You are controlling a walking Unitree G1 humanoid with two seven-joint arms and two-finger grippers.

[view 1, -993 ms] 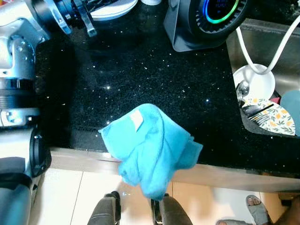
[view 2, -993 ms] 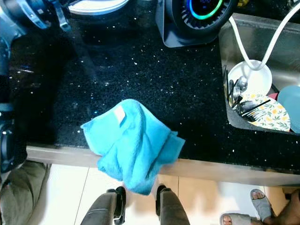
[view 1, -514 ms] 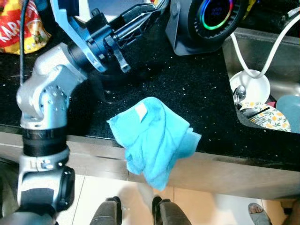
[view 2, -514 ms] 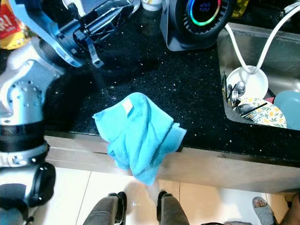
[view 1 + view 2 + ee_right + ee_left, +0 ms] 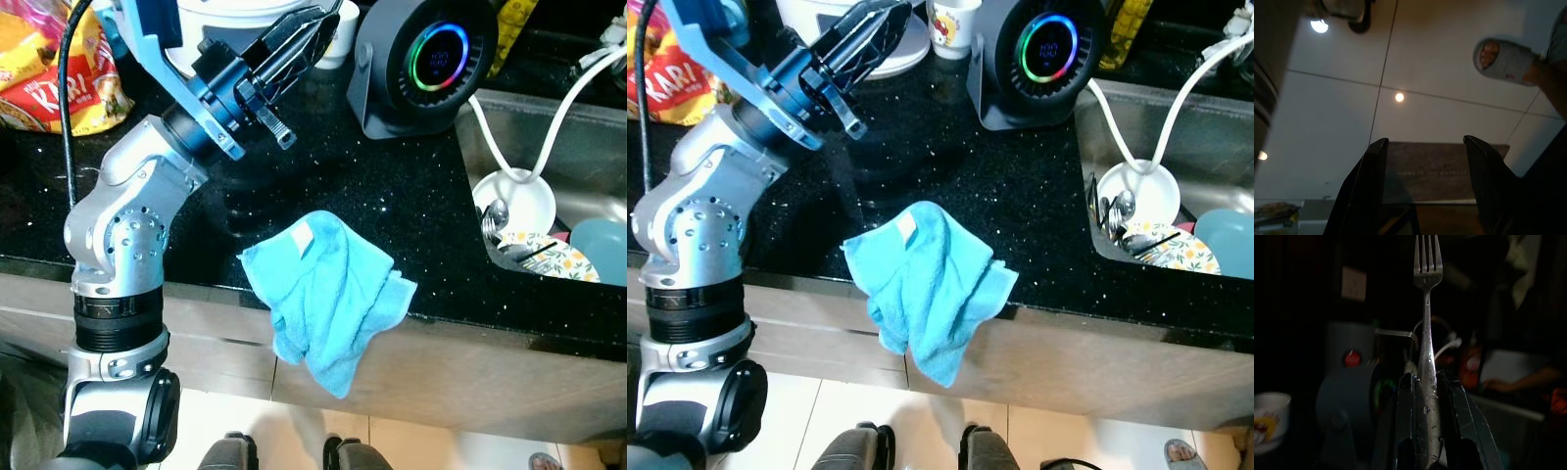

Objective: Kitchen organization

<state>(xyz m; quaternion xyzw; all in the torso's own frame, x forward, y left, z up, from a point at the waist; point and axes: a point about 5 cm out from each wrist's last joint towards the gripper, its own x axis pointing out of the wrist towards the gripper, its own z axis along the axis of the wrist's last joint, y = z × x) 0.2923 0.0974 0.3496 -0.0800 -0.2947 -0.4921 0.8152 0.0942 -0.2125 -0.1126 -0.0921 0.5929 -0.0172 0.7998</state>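
Observation:
My left gripper (image 5: pixel 315 20) is raised over the back of the black counter (image 5: pixel 411 196), near a white cup (image 5: pixel 338 29). It is shut on a silver fork (image 5: pixel 1426 347), whose tines point away beyond the fingertips in the left wrist view. A crumpled blue cloth (image 5: pixel 328 284) lies on the counter's front edge, part of it hanging over. The left gripper is well behind it and apart from it. My right gripper (image 5: pixel 1425 147) hangs low, open and holding nothing, facing the tiled floor.
A black fan with a glowing ring (image 5: pixel 431 59) stands at the back. At the right, the sink (image 5: pixel 578 127) holds a white bowl (image 5: pixel 519 196), cutlery, a patterned plate (image 5: pixel 549 257) and a white hose (image 5: pixel 549 117). Snack bags (image 5: pixel 59 69) lie at the back left. A person's slippered foot (image 5: pixel 1503 58) is nearby.
The whole view has shifted as the camera pulled back. My left gripper, still holding the fork, has reached further right towards the cup and fan. The cloth has not moved.

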